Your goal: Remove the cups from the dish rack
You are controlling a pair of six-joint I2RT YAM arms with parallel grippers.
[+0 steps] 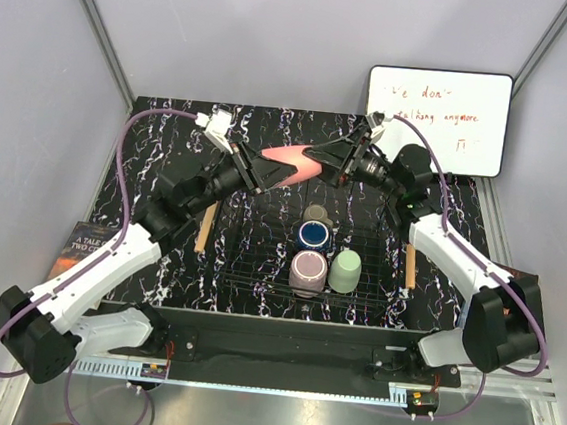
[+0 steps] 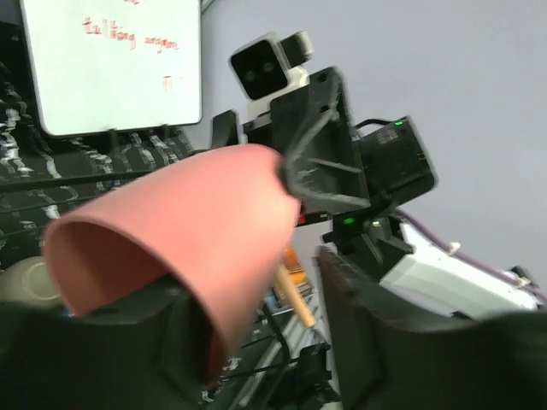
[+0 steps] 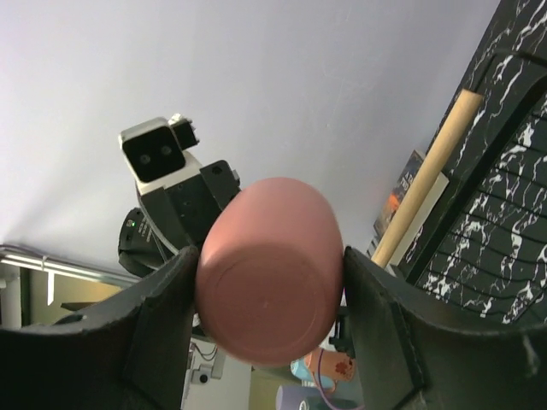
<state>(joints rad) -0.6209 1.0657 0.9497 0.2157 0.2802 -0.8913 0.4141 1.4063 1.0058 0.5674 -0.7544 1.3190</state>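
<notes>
The pink cup (image 1: 290,163) hangs on its side in the air above the dish rack (image 1: 257,275), between the two arms. My right gripper (image 1: 320,162) is shut on its base end, fingers pressed to both sides (image 3: 269,290). My left gripper (image 1: 265,173) is at the cup's open rim (image 2: 188,231), open. One finger sits by the rim, and the other finger (image 2: 385,342) stands apart from the cup wall. In the rack stand the beige cup (image 1: 316,214), dark blue cup (image 1: 314,236), mauve cup (image 1: 308,269) and mint green cup (image 1: 345,271).
The rack's wooden bars (image 1: 206,227) run along each side. A whiteboard (image 1: 436,120) with red writing leans at the back right. A book (image 1: 90,239) lies off the table's left edge. The walls close in on both sides.
</notes>
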